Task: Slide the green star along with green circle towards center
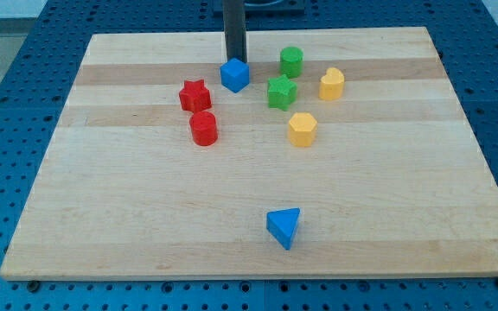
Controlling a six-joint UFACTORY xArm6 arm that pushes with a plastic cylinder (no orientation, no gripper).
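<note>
Nearest us sits the blue triangle [284, 227], well clear. Our green star [281, 92] and green circle [291, 61] wait just right of my tip [233, 60], parked beside the blue cube [234, 75]. No jaws here, just a rod holding nothing.

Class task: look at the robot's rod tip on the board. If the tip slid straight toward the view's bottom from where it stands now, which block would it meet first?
My tip stands just above the blue block in the view, apparently touching it, so it would meet that first. Depth is hard to judge.
</note>
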